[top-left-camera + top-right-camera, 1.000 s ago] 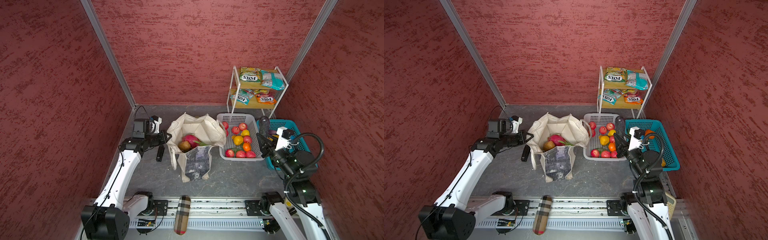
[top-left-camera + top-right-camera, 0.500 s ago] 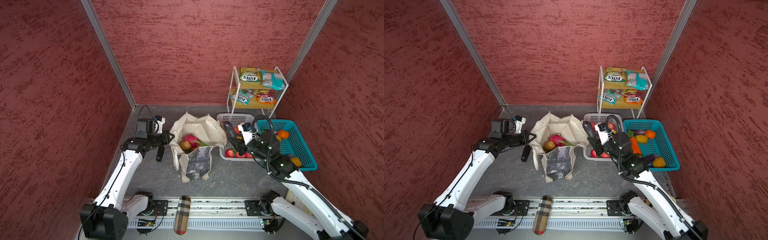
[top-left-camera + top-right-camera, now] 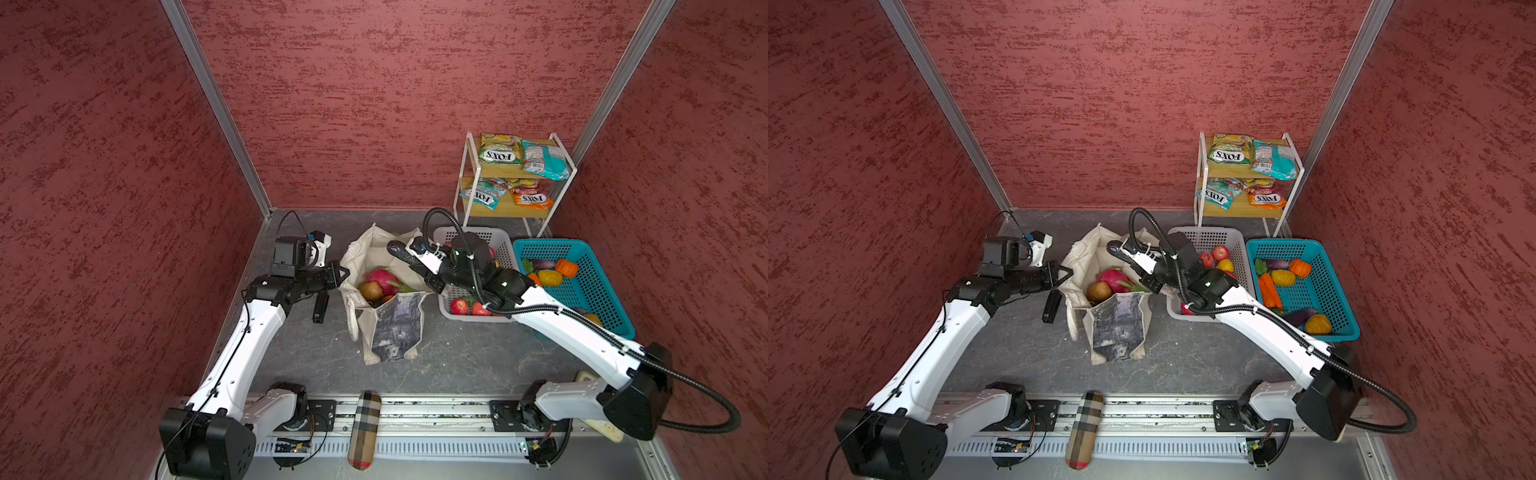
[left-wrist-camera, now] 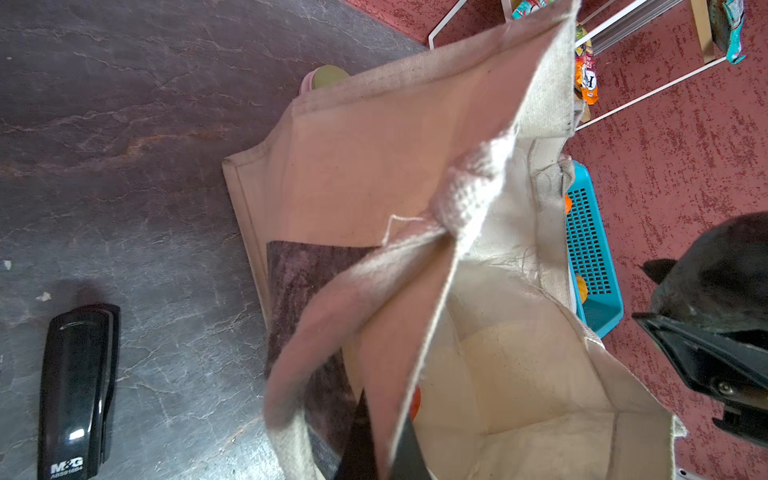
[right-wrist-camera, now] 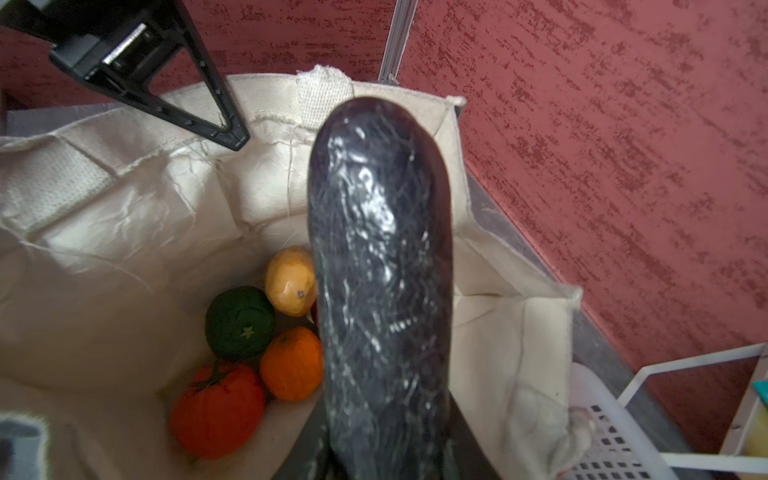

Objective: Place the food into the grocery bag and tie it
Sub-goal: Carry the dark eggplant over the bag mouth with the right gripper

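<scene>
The grocery bag (image 3: 392, 328) (image 3: 1117, 326), a cream tote with a grey print, stands open mid-floor. A pink dragon fruit (image 3: 381, 277) and a brown oval fruit (image 3: 370, 289) show inside it. My left gripper (image 3: 343, 274) (image 4: 380, 419) is shut on the bag's left rim (image 4: 415, 332), with cloth pinched between the fingers. My right gripper (image 3: 415, 264) (image 5: 382, 449) is shut on a dark purple eggplant (image 5: 382, 270) (image 3: 1117, 251), which hangs over the bag's mouth. The right wrist view shows a red tomato (image 5: 216, 415), an orange (image 5: 291, 363) and a green fruit (image 5: 239, 328) at the bag's bottom.
A white basket (image 3: 505, 249) of red fruit sits right of the bag. Beyond it is a blue basket (image 3: 598, 299) of vegetables. A rack (image 3: 515, 208) with FOX'S packets stands at the back right. A black stapler (image 3: 320, 305) (image 4: 77, 386) lies left of the bag.
My right arm swung left from over the blue basket, across the white basket, to above the bag's mouth with the eggplant. The left gripper kept its hold on the rim.
</scene>
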Tool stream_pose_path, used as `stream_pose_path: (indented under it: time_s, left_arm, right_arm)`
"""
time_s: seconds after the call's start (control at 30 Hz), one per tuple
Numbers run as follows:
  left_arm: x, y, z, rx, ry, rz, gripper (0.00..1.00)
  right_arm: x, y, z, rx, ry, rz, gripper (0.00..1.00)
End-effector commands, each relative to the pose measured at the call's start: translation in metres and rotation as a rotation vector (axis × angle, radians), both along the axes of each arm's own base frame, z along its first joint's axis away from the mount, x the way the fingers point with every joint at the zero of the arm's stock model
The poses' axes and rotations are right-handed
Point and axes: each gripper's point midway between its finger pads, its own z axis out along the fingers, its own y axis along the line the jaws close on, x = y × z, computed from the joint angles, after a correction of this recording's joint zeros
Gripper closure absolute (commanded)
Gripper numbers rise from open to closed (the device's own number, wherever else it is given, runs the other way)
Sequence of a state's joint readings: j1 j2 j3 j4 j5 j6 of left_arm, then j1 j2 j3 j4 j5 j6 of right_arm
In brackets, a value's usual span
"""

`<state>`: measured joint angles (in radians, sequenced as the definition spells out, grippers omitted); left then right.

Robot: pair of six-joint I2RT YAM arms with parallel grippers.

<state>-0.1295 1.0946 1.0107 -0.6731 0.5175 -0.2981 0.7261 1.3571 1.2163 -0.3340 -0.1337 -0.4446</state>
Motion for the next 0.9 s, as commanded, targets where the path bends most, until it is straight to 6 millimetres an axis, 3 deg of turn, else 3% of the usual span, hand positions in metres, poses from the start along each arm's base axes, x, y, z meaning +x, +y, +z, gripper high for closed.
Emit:
stream_pose_path:
  time_s: [0.0, 0.1, 0.47, 0.67, 0.87]
  left_arm:
    - [0.0, -0.005, 0.007, 0.0, -0.043, -0.031, 1.0]
    - [0.0, -0.004, 0.007, 0.003, -0.043, -0.027, 1.0]
    - [0.002, -0.005, 0.004, 0.002, -0.029, -0.03, 1.0]
    - [0.001, -0.004, 0.003, 0.008, -0.028, -0.026, 1.0]
    - [0.002, -0.005, 0.002, 0.007, -0.024, -0.028, 1.0]
  right_arm:
    - [0.007, 0.007, 0.005, -0.094, -0.084, 0.055, 0.76]
    - [0.009, 0.015, -0.003, -0.147, -0.092, 0.105, 0.75]
    - [0.011, 0.032, -0.067, -0.287, -0.001, 0.21, 0.69]
    - [0.019, 0.03, -0.093, -0.404, 0.035, 0.223, 0.64]
    - [0.02, 0.027, -0.105, -0.482, 0.046, 0.255, 0.59]
